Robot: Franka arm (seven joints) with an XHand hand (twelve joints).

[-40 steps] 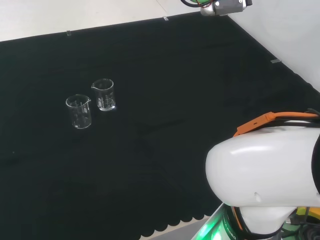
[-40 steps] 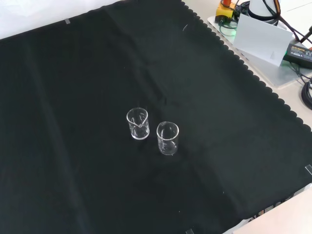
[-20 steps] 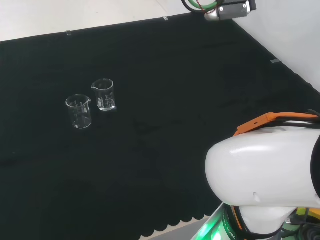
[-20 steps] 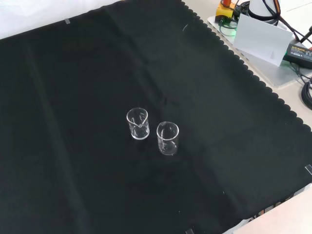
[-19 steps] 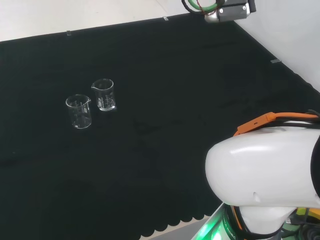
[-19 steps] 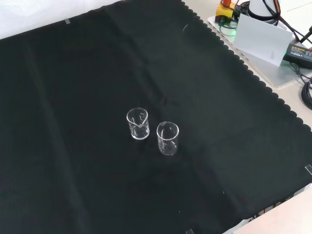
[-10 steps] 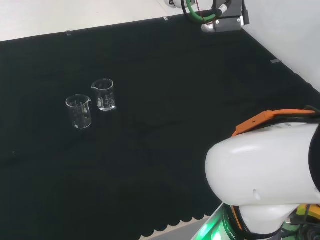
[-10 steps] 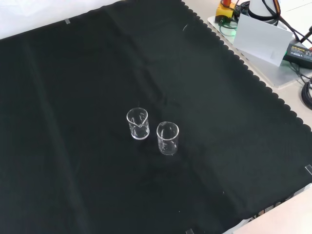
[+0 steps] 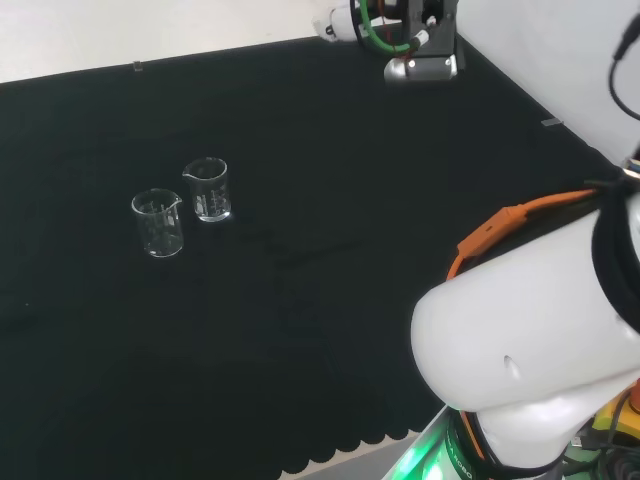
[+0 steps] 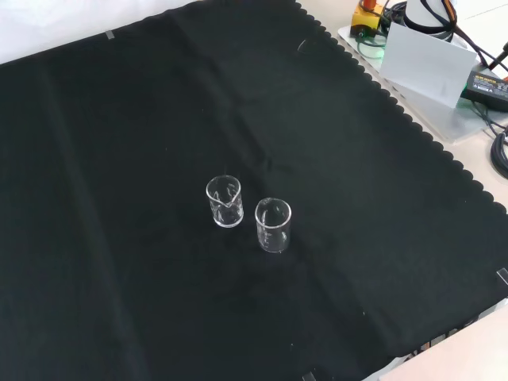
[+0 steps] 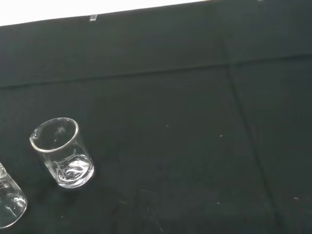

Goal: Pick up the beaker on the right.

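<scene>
Beaker on the right [image 9: 206, 189], as the head view has it, stands upright on the black cloth of the tabletop [image 9: 330, 300], in the left half of that view and well away from every edge.

Nearest the head camera, the arm's big white link [image 9: 520, 340] sits at the lower right, with an orange cable [image 9: 500, 228] running over its top. Beside it, the cloth's scalloped edge [image 9: 350, 445] runs along the bottom of the view.

Farther out on the cloth are two clear glass beakers, both upright and apparently empty. The left beaker [image 9: 158, 223] is a little nearer the head camera. The beaker on the right is just beside it and slightly farther off, with a narrow gap between them, so the two do not touch. In the front view the same pair sits near the middle of the cloth. There the beaker on the right [image 10: 225, 202] is the upper left one, and the left beaker [image 10: 273, 225] is the lower right one.

The wrist view has one whole beaker [image 11: 62, 152] with its spout turned to one side and part of a second [image 11: 9, 200] at the edge. Which of them is which cannot be told.

Farthest off, at the head view's top, the arm's end [image 9: 415, 40] with a green cable hangs over the cloth's far edge, well apart from both beakers. Whether the hand is open or closed cannot be told.
</scene>
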